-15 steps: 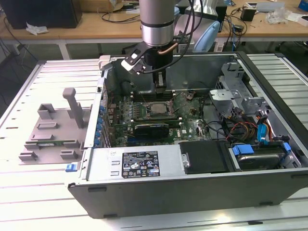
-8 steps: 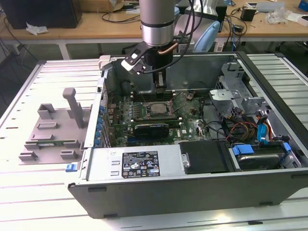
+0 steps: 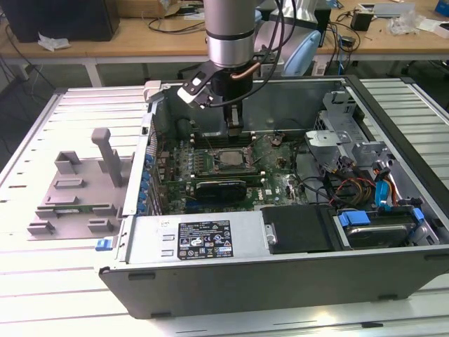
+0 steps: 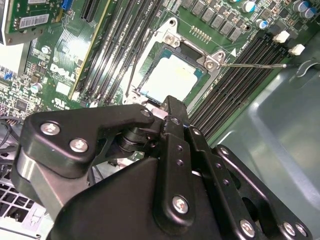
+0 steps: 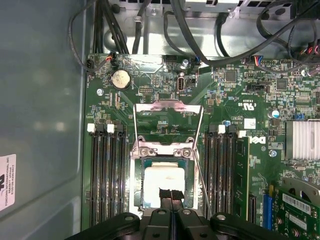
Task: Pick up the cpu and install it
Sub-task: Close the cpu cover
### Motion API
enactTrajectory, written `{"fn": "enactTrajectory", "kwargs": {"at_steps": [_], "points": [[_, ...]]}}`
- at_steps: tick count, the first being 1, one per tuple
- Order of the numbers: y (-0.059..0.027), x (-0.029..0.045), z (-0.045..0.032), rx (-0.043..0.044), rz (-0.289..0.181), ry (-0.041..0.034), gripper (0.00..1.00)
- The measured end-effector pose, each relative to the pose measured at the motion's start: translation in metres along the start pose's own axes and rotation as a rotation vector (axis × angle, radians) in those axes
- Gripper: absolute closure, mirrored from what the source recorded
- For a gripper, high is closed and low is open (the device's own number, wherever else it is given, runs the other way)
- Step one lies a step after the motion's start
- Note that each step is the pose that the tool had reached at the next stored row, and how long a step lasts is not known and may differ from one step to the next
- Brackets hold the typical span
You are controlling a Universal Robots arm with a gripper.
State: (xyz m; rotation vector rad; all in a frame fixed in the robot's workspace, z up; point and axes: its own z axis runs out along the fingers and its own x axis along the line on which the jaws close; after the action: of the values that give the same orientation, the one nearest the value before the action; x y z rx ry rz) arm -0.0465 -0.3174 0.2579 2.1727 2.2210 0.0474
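I saw the cpu (image 5: 161, 176) lying flat in its socket on the motherboard (image 5: 240, 100). The metal cover plate (image 5: 167, 107) stood open beside it, I think so that the chip could go in freely. My pincer (image 5: 170, 196) hung directly over the chip, clenched shut with nothing in it. I could not tell whether its tips touched the chip. In the exterior view the grey tray (image 3: 70, 196) lay on the table (image 3: 28, 295) at nine o'clock from the case (image 3: 280, 270).
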Motion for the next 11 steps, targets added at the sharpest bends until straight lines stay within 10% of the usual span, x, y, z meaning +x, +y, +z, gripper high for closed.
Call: {"fn": "enactTrajectory", "kwargs": {"at_steps": [11], "points": [[0.0278,-0.0006,0.0013,0.0,0.0,0.0,0.89]]}}
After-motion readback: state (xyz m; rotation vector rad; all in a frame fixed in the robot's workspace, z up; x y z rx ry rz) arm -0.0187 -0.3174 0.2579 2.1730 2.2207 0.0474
